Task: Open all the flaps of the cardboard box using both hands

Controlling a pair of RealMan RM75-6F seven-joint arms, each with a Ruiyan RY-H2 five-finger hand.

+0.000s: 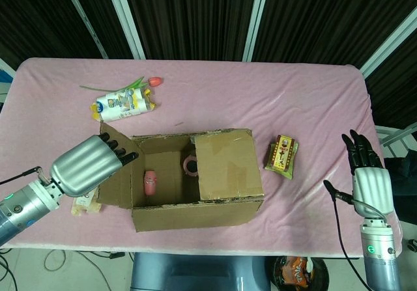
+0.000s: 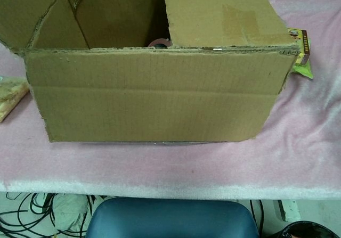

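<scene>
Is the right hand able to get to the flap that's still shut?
Probably yes. The right hand is open at the table's edge, well off from the box. Only bare pink cloth and a small snack packet lie between it and the closed flap, which nothing covers.

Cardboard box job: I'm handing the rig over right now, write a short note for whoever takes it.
Left hand: open, fingers at the left flap, which is folded outward.
Right hand: open, idle at the table's right edge, well clear of the cardboard box.
Done: left flap open; the box interior shows.
Left: the right flap lies flat over the box's right half; the right hand should lift it.
</scene>
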